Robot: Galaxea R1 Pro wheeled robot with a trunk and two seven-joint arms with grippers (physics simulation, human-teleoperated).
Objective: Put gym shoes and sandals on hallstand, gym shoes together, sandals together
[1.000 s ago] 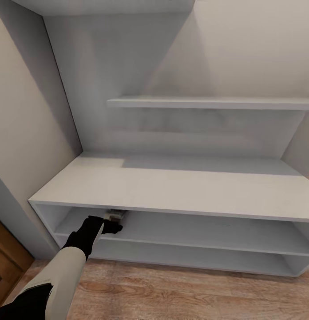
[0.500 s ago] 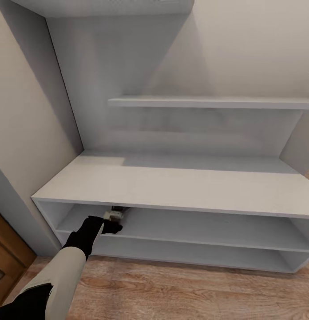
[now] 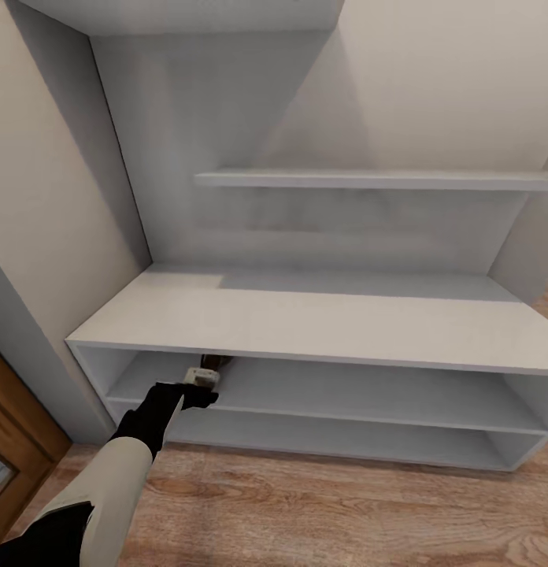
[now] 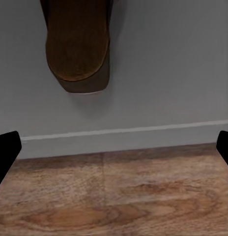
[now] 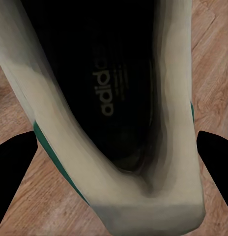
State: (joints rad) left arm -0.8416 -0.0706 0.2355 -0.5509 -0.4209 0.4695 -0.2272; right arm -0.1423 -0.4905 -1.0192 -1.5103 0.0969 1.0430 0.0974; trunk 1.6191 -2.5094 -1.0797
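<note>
Brown leather sandal point(image 4: 78, 46) is seen on the grey-white hallstand point(image 3: 305, 323) shelf; left gripper point(image 4: 114, 152) fingers are spread, empty. Right gripper point(image 5: 114, 162) fingers are spread around the white green-striped gym shoe point(image 5: 119, 123).

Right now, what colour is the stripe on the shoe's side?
Green, on the white gym shoe. The right wrist view shows it best.

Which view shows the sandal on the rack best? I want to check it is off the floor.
The left wrist view: the sandal lies on the grey shelf, above the floor. The head view shows its end under the bench top.
</note>
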